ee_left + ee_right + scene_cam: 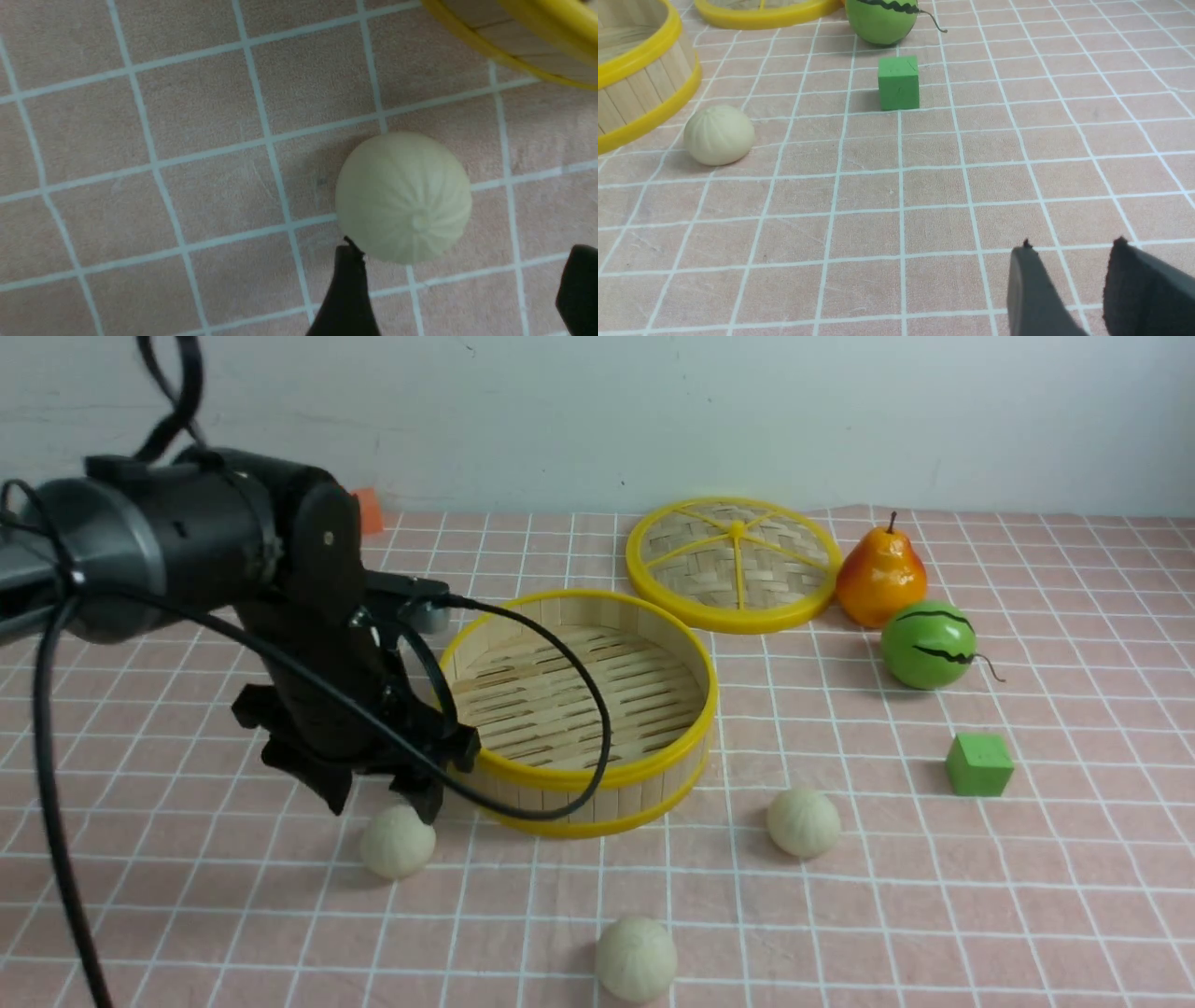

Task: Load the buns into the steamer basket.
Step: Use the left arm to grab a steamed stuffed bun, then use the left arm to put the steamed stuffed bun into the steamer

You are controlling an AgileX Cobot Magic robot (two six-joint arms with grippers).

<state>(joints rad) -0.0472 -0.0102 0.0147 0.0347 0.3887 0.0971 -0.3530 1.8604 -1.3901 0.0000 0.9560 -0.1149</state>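
**Nothing in the basket yet: three buns to go**

Your left hand point(378, 803) hangs low over the table point(1027, 896), which is covered in pink checked cloth. Its black fingers point(348, 289) are spread wide and pinch nothing. The first bun point(404, 196), a small round cream-white ball with pleated ridges, sits on the table right beneath it. In the left wrist view one fingertip stands at the bun's edge, touching or just short of it; I cannot tell which. The other fingertip stands clear on the opposite side.

That bun lies just outside the near left wall of the steamer basket point(713, 695), the round shallow bamboo-slat tub with yellow plastic rims. Its slatted floor is bare: no bun is inside.

Your right hand point(1073, 247) is out of the front view. Its own wrist view shows two dark fingers parted, nothing between them, low over bare cloth.

The second bun point(803, 822), the same cream-white pleated ball, rests on the table near the basket's front right wall, apart from it. The third bun point(636, 959) lies nearer to you, well apart from the basket.

I judge the task to be at its very start, with none of the three placed. The first pick looks set up but not made: you have yet to close on that bun, lift it over the rim and release it, then do the same twice more.
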